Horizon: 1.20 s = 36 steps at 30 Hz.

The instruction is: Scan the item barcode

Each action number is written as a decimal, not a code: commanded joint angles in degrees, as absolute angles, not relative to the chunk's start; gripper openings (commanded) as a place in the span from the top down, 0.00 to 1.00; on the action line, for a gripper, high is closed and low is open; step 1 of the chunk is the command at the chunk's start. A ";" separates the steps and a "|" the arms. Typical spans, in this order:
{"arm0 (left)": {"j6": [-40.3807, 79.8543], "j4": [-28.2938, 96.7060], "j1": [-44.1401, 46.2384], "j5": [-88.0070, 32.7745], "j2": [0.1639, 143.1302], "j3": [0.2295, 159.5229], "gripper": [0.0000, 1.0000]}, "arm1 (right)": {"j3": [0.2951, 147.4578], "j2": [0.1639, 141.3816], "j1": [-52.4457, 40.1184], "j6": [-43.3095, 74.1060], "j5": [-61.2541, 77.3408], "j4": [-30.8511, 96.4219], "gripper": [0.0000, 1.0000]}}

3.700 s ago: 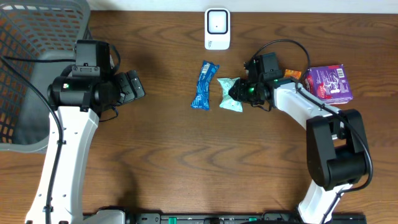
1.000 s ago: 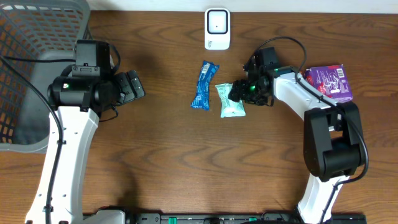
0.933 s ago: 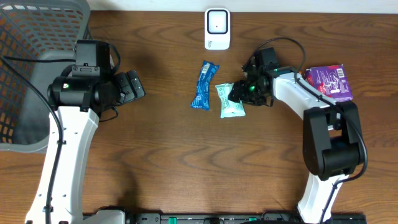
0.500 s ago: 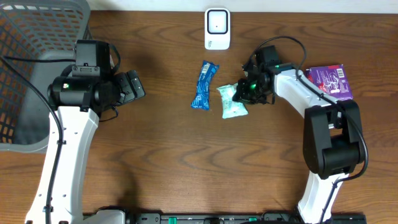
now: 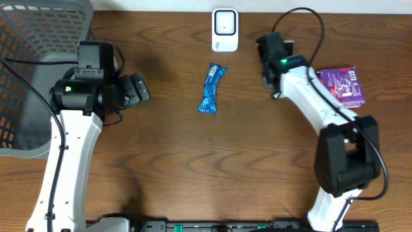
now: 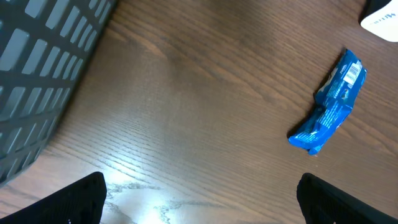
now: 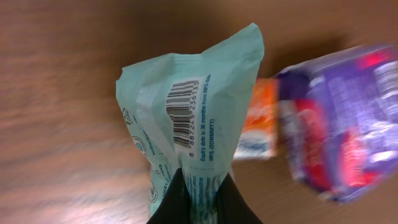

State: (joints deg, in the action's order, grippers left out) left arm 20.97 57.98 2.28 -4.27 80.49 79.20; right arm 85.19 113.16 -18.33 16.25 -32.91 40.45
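My right gripper (image 7: 200, 190) pinches the pale-green plastic packet (image 7: 217, 87) aloft; presenting its barcode (image 7: 182, 121) to the white scanner (image 5: 224, 29) remains; left gripper (image 6: 202, 199) spread.

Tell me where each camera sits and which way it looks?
Overhead: above the table, looking straight down; shows left arm, right arm, scanner, blue wrapper, purple box.
Left wrist: on the left arm, looking down at the table; open fingers at the bottom corners.
Right wrist: on the right arm, looking along its shut fingers at the green packet they pinch.
Shared: overhead and left wrist both see the blue wrapper.
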 commanded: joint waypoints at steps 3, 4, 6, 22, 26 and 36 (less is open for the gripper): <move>21.08 58.04 2.15 -3.57 80.71 79.50 0.02 | 85.38 119.87 -22.02 9.58 -50.37 36.91 0.99; 21.08 58.04 2.15 -3.57 80.71 79.50 0.02 | 85.38 120.81 -22.72 8.82 -51.53 36.49 0.99; 21.08 58.04 2.15 -3.57 80.71 79.50 0.02 | 85.38 122.08 -24.40 7.70 -53.08 36.14 0.99; 21.08 58.04 2.15 -3.57 80.71 79.50 0.02 | 87.72 122.37 -34.98 7.68 -45.28 35.07 0.28; 21.08 58.04 2.15 -3.57 80.71 79.50 0.02 | 91.37 122.37 -33.04 7.60 -43.55 39.53 0.25; 21.08 58.04 2.15 -3.57 80.71 79.50 0.02 | 90.04 122.72 -24.32 6.33 -34.96 41.45 0.34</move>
State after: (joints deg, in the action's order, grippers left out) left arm 20.97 57.98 2.28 -4.27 80.49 79.20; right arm 91.46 123.07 -26.44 6.44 -39.51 42.24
